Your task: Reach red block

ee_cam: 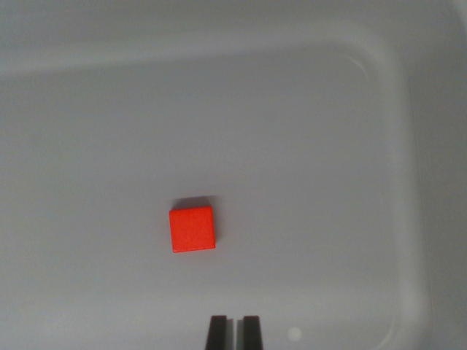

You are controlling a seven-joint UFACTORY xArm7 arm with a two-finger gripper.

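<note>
Two dark fingertips of the gripper [234,332] poke up from the bottom edge of the wrist view, just right of centre. They stand side by side with only a thin sliver of pale floor between them, so the jaws are drawn narrow, nearly together, and they hold nothing. Only their squared ends show; everything behind them is cut off by the frame.

Ahead of them sits the red block [193,228], 1 small cube lying flat on the floor of a pale grey tray [408,168]. It rests a little to the wrist view's left of the fingertips and above them in the picture, clearly apart from them, with bare floor in between. Its top face is a bright orange-red square, turned very slightly off the picture's axes, and a short dark shadow lies along its upper edge.

The tray's floor is smooth and plain. A raised rim runs across the top of the picture and curves round a soft corner at the upper right, then runs down the wrist view's right side. A small bright spot [294,334] shows on the floor just right of the fingertips.
</note>
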